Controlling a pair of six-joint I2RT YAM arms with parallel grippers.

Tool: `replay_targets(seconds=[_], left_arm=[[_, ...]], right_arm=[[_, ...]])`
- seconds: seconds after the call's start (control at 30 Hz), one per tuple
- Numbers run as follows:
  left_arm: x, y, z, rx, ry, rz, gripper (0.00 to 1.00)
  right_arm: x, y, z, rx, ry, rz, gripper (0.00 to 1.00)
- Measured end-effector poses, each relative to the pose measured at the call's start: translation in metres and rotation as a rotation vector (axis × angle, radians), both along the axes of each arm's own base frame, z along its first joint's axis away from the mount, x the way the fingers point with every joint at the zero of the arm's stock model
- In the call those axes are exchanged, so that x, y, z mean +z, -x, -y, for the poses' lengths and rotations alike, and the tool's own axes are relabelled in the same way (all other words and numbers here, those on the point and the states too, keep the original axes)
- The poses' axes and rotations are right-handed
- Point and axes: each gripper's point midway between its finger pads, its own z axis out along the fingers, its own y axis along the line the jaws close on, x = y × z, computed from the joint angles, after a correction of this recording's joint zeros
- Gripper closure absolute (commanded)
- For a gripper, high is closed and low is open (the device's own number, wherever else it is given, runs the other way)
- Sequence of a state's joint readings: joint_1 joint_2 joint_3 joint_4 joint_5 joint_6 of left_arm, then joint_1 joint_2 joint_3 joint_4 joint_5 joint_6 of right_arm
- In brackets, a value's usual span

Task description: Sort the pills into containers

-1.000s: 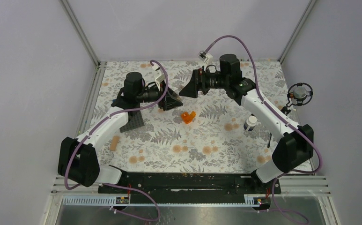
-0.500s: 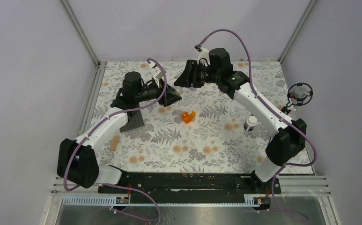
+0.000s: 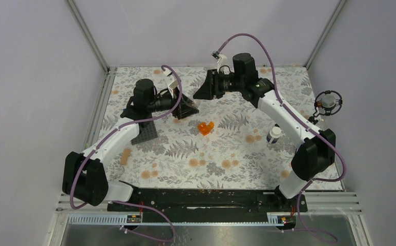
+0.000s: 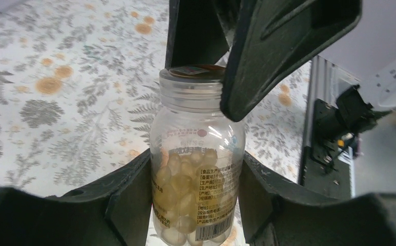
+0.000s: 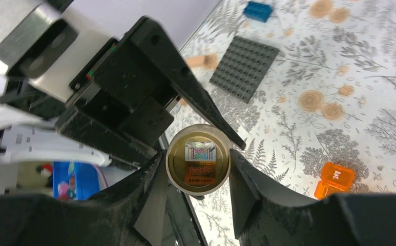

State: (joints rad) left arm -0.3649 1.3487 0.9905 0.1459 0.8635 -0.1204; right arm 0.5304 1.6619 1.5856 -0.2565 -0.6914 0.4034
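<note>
Over the floral table (image 3: 226, 154), toward its far middle, the clear bottle (image 4: 198, 169) of pale pills is being held up between both arms. The left gripper (image 3: 187, 108) is clamping the body between its fingers, likely bracing it so the top can be worked. The right gripper (image 3: 201, 91) is straddling the threaded neck, probably to open the mouth; whether its fingers are pressing or only flanking, I cannot tell. The orange box (image 3: 205, 127) is lying nearby, and the white bottle (image 3: 274, 134) is standing well apart.
</note>
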Motion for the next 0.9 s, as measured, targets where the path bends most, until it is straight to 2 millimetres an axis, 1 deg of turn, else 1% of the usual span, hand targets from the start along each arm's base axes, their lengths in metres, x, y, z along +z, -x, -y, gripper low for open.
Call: replay_targets(seconds=[0.03, 0.1, 0.13, 0.2, 0.27, 0.3, 0.37, 0.47, 0.53, 0.57, 0.63, 0.67, 0.73, 0.8, 0.83, 0.9], left_arm=[[0.000, 0.004, 0.001, -0.020, 0.002, -0.008, 1.00], [-0.002, 0.014, 0.002, -0.072, 0.009, -0.038, 1.00], [0.000, 0.020, 0.004, -0.099, 0.019, -0.051, 1.00], [0.002, 0.024, 0.004, -0.123, 0.032, -0.061, 1.00], [0.009, 0.029, 0.006, -0.156, 0.056, -0.059, 1.00], [0.011, 0.028, 0.006, -0.158, 0.062, -0.052, 1.00], [0.014, 0.026, 0.006, -0.150, 0.068, -0.043, 1.00], [0.014, 0.019, 0.004, -0.116, 0.065, -0.034, 1.00], [0.013, 0.013, 0.003, -0.084, 0.058, -0.026, 1.00], [0.012, 0.010, 0.002, -0.065, 0.054, -0.020, 1.00], [0.010, 0.004, 0.001, -0.033, 0.045, -0.014, 1.00], [0.009, 0.001, 0.000, -0.016, 0.040, -0.011, 1.00], [0.008, -0.002, -0.002, 0.006, 0.033, -0.011, 1.00], [0.006, -0.005, -0.003, 0.026, 0.026, -0.009, 1.00], [0.006, -0.006, -0.003, 0.031, 0.024, -0.010, 1.00], [0.005, -0.008, -0.004, 0.041, 0.020, -0.011, 1.00]], right_arm=[[0.000, 0.004, 0.001, 0.031, -0.013, 0.009, 0.92], [-0.002, 0.014, 0.003, 0.117, -0.035, 0.038, 0.99], [-0.001, 0.020, 0.005, 0.159, -0.043, 0.058, 0.96], [0.004, 0.027, 0.007, 0.209, -0.050, 0.101, 0.44], [0.009, 0.030, 0.010, 0.218, -0.046, 0.134, 0.07], [0.011, 0.031, 0.011, 0.215, -0.044, 0.141, 0.01], [0.015, 0.030, 0.013, 0.190, -0.038, 0.150, 0.01], [0.021, 0.018, 0.012, 0.088, -0.037, 0.138, 0.01], [0.022, 0.008, 0.011, 0.014, -0.042, 0.098, 0.05], [0.022, 0.004, 0.011, -0.018, -0.044, 0.077, 0.09], [0.019, -0.003, 0.007, -0.064, -0.039, 0.040, 0.22], [0.017, -0.005, 0.005, -0.078, -0.035, 0.030, 0.27], [0.015, -0.009, -0.001, -0.099, -0.029, 0.005, 0.40], [0.011, -0.011, -0.003, -0.114, -0.023, -0.018, 0.50], [0.009, -0.012, -0.004, -0.121, -0.020, -0.027, 0.58], [0.007, -0.013, -0.003, -0.131, -0.016, -0.041, 0.67]])
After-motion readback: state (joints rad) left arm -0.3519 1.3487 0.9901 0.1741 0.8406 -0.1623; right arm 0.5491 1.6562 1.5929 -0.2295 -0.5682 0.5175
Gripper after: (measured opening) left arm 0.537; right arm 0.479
